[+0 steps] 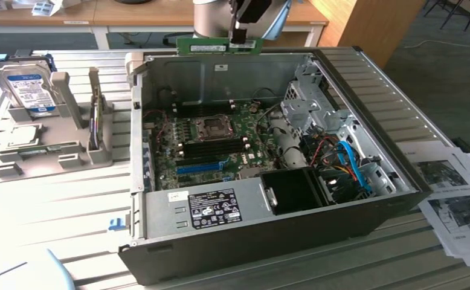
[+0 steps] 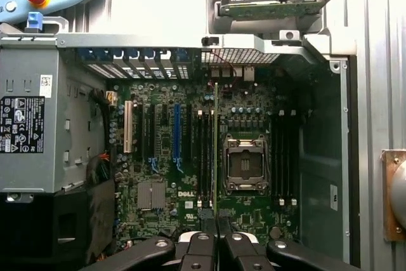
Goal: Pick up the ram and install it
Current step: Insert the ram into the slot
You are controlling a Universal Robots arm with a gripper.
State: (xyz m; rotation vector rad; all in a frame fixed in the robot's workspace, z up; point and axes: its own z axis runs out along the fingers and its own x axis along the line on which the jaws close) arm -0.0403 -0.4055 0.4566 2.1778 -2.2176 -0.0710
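Gripper [image 1: 240, 37] pinched narrow on the ram [image 1: 211, 46], holding it in the air over the far rim of the open computer case [image 1: 364, 78]. Pick looks done; I read this as the carry-to-board step. Install calls for lining the stick's long edge with a black memory slot [image 2: 204, 157] beside the processor socket [image 2: 244, 164]. Case sits mid-worktop [image 1: 74, 199], slatted metal; hard drive [image 1: 27, 90] near the edge on the exterior view's left, papers [image 1: 457, 199] on its right. Office desks behind.

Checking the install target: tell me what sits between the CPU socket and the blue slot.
A bank of black memory slots, in both the exterior and wrist views.
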